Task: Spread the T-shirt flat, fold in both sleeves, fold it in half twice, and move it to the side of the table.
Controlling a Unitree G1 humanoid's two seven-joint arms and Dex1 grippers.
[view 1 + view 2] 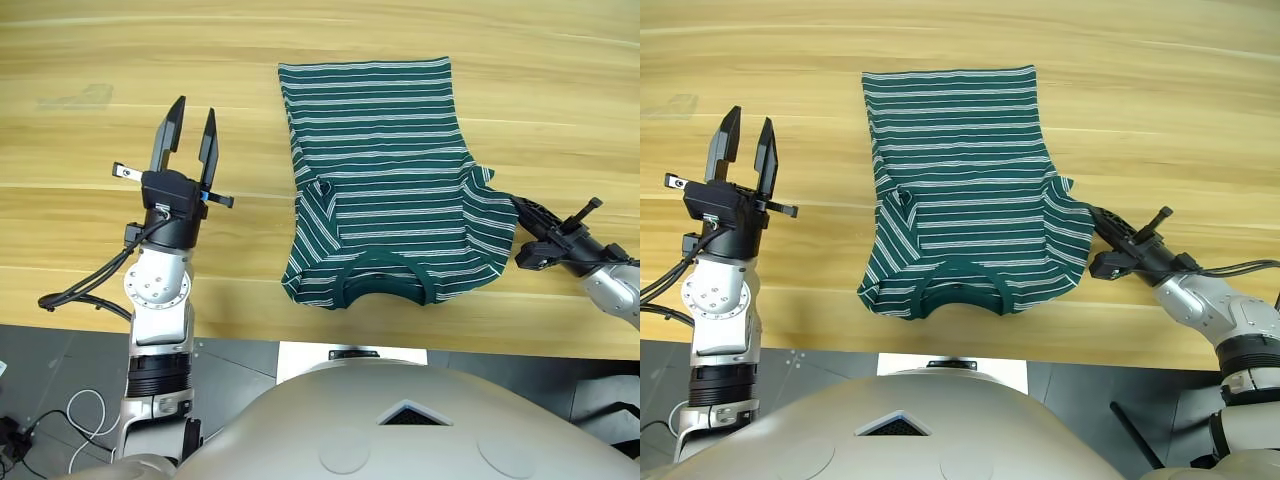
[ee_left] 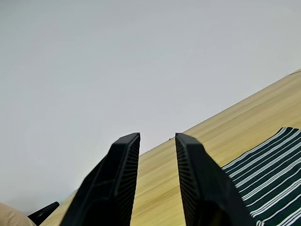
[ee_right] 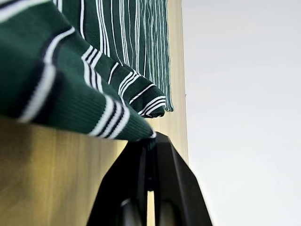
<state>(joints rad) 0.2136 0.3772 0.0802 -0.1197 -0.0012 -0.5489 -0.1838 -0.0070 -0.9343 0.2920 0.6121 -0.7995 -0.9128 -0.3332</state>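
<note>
Left eye view: right fingers (image 1: pixel 532 213) pinch T-shirt (image 1: pixel 385 170) edge on table (image 1: pixel 100 60).

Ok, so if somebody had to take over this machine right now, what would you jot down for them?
Grippers: the left end effector is open and holds nothing, above the table to the left of the T-shirt. The right end effector is shut on the edge of the right sleeve.
T-shirt: spread flat mid-table, collar toward the robot.
Done: spreading; the left sleeve looks folded in.
Left: fold in the right sleeve, fold in half twice, move it to the table's side.
</note>
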